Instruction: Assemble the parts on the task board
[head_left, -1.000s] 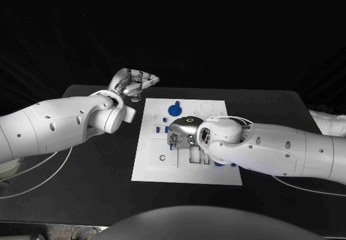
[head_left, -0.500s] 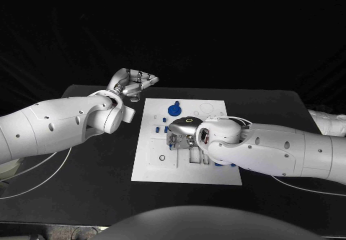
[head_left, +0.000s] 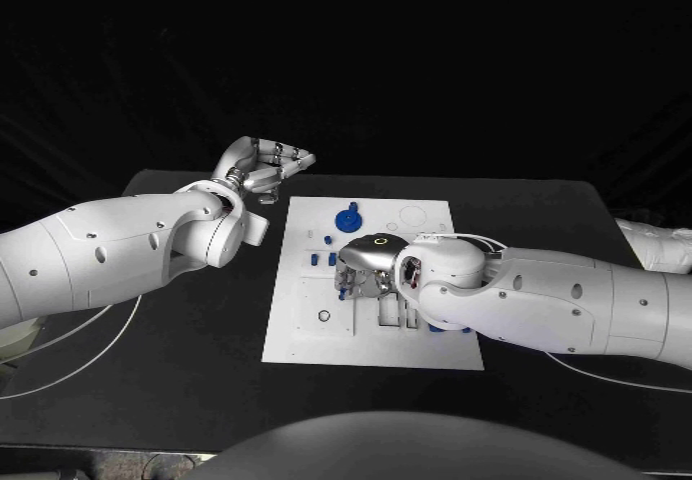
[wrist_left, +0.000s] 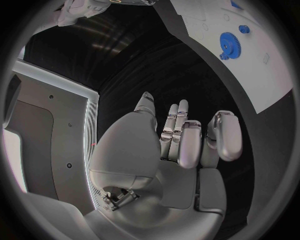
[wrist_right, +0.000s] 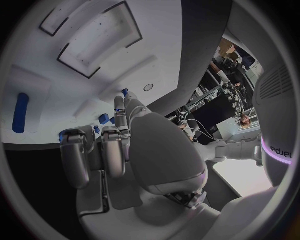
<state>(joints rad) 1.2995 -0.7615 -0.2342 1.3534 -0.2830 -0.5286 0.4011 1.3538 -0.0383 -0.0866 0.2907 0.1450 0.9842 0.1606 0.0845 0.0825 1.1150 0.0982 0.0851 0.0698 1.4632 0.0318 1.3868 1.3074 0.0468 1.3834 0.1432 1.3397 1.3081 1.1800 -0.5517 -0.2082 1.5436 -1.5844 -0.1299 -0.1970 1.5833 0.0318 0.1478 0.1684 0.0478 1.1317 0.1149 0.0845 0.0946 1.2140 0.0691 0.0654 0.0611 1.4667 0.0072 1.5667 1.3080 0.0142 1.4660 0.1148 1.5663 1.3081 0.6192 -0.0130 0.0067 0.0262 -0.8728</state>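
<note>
Hands at work over the white task board (head_left: 310, 335), which lies flat in the middle of the black tabletop (head_left: 173, 350).

Right hand (head_left: 369, 280) hangs low over the board's middle, fingers curled down among the small blue parts (head_left: 316, 257); whether it holds one I cannot tell, since the arm hides the fingertips, though the posture suggests it is picking or seating a piece. Left hand (head_left: 264, 162) is held up beyond the board's far left corner, fingers loosely curled in on nothing, likely parked out of the way. Board is a pale plate with shallow rectangular recesses (wrist_right: 100, 37) and small round holes; a blue gear (head_left: 348, 217) sits near its far edge, with short blue pegs scattered toward the middle and one long blue piece (wrist_right: 20, 112) lying apart.
</note>
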